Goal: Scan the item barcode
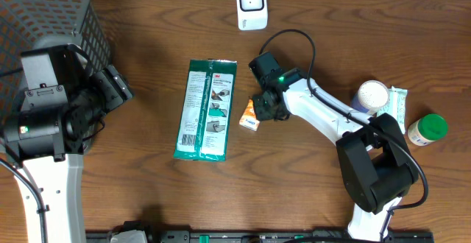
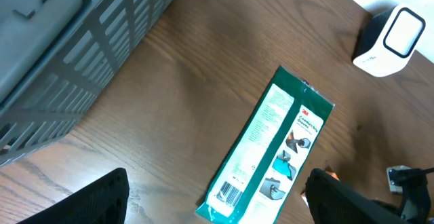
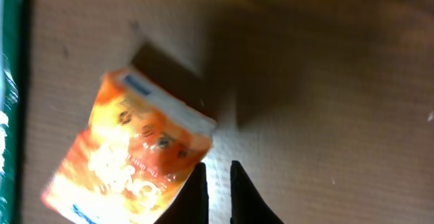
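Right wrist view is showing the right gripper with fingers pressed almost together, pinching nothing, just beside the orange sachet. The sachet is lying flat next to the green packet, on the right arm's side. It is looking light, soft and crinkly, so pinching one thin edge seems best. The left gripper is hanging spread wide, empty.

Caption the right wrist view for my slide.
Shut end effector beside an orange packet on the wooden table.
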Available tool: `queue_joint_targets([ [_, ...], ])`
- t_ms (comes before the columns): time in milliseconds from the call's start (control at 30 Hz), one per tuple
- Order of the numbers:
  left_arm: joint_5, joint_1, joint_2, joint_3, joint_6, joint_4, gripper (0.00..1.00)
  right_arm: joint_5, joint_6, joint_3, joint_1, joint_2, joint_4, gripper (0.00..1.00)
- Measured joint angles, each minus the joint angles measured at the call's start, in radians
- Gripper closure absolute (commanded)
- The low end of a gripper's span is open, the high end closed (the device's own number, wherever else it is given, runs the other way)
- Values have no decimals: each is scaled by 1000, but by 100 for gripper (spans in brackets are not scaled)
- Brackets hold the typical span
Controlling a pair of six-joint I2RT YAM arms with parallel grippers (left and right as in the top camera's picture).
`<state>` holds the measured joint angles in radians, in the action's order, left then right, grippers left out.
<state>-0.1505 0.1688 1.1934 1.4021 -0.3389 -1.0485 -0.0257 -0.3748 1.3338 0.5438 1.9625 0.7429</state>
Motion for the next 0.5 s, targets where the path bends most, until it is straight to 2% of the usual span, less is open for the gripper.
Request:
queue_joint_targets([
  [500, 0, 0, 0, 0, 0, 0, 19, -8, -5, 0, -1, 0, -79, 86],
])
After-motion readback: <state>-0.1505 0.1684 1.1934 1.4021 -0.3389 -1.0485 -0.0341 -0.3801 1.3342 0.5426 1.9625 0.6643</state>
